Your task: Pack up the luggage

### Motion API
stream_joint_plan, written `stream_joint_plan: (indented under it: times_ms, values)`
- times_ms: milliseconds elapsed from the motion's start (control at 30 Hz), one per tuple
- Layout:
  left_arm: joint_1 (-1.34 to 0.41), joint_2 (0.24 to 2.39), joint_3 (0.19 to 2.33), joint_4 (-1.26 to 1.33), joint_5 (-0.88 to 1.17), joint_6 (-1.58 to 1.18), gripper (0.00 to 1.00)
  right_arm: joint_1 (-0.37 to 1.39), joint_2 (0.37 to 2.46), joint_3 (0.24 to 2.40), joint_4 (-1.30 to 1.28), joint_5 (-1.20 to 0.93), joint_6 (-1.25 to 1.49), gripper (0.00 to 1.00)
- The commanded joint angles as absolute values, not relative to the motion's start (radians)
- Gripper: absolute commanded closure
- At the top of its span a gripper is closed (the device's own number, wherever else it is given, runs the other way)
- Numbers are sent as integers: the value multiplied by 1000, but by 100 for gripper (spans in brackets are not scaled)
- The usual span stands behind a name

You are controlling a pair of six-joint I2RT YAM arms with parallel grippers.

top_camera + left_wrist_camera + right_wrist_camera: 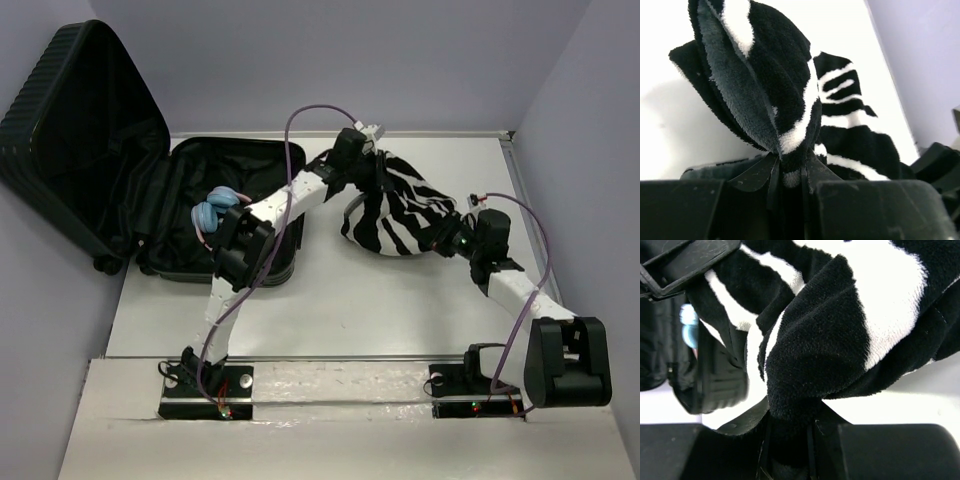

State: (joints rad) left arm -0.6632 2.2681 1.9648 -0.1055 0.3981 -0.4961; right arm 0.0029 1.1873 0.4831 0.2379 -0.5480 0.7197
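Fleece, zebra-striped bundle (pixel 400 205), hangs between both arms: left fingers (pixel 865 210) pinch its far edge, right fingers (pixel 890 450) pinch its near corner, presumably to carry it over; luggage (pixel 90 130) lies open at left of counter (pixel 350 310), just beside the bundle

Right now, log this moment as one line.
left end effector: shut on zebra-striped fleece | right end effector: shut on zebra-striped fleece | luggage: open, fleece outside, light blue item inside

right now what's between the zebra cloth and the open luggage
In the top external view, a narrow strip of bare white table, with the left arm's forearm crossing above it. Nothing else lies between the zebra cloth and the luggage.
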Motion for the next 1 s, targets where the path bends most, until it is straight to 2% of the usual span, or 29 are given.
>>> stream_joint_plan:
  times_ms: [0,133,300,500,667,700,800,867,967]
  values:
    - [-603,2168,2064,-113,492,-526,94,43,1180,632,267,-532,736,93]
    - [-548,2158,2170,-199,480,-502,94,113,1241,745,268,-499,744,93]
    - [-434,2126,2226,-256,535,-506,94,221,1419,928,287,-465,771,93]
    - [-232,2185,2448,-394,626,-537,94,301,1685,1383,261,-456,804,93]
    - [-71,2007,2332,-238,667,-636,94,423,1892,1797,210,-440,778,93]
    - [-45,1976,2335,-223,679,-652,94,439,1926,1938,196,-436,770,93]
    - [98,1936,2330,-180,725,-683,94,500,2060,2150,150,-429,759,93]
    - [142,1908,2272,-164,753,-670,94,537,2130,2189,152,-430,726,93]
    - [192,1826,2075,-134,765,-595,94,615,2178,2120,204,-433,669,93]
